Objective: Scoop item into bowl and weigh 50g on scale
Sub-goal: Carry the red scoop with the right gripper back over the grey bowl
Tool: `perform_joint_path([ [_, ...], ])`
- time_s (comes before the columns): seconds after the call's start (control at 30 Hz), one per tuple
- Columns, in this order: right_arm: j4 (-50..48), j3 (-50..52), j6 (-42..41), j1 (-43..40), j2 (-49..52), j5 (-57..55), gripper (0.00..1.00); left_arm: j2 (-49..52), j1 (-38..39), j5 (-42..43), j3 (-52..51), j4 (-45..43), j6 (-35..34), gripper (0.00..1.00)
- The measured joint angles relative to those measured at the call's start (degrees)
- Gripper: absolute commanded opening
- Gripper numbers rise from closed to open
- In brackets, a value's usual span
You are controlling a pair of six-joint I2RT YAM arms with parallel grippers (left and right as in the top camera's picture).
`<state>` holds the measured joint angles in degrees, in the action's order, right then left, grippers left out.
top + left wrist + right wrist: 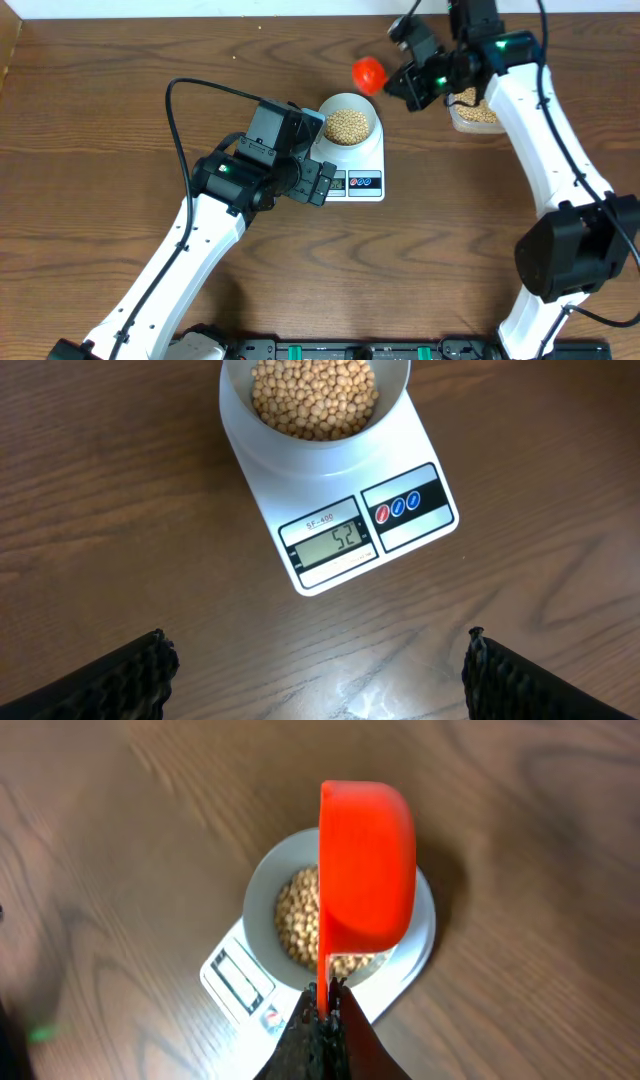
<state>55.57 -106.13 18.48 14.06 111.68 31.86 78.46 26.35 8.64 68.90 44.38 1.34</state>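
1. Here, small round tan-yellow beans fill the pale round bowl on the flat white rectangular scale, showing 52.
2. The right fingers clench a red-orange plastic scoop above it.
3. The left fingers gape empty over the brown wooden surface.

the left arm is stretched out well above the table behind the left gripper, which is spread wide and empty, a ribbed black finger on each side. the right arm stands tall behind the right gripper, bent forward at the wrist, its jaws pinched tight on the thin handle of a red scoop held just ahead of it.
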Motion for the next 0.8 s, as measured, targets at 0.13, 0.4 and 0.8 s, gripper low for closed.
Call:
perform_joint_path([
  [0.13, 0.7, 0.0, 2.3, 2.4, 0.0, -4.5, 0.01, 0.0, 0.0, 0.0, 0.0, 0.0, 0.0, 0.93],
  [0.4, 0.7, 0.0, 3.8, 5.6, 0.0, -12.6, 0.01, 0.0, 0.0, 0.0, 0.0, 0.0, 0.0, 0.93],
  [0.8, 0.8, 0.0, 5.2, 5.7, 1.4, -15.0, 0.01, 0.0, 0.0, 0.0, 0.0, 0.0, 0.0, 0.94],
])
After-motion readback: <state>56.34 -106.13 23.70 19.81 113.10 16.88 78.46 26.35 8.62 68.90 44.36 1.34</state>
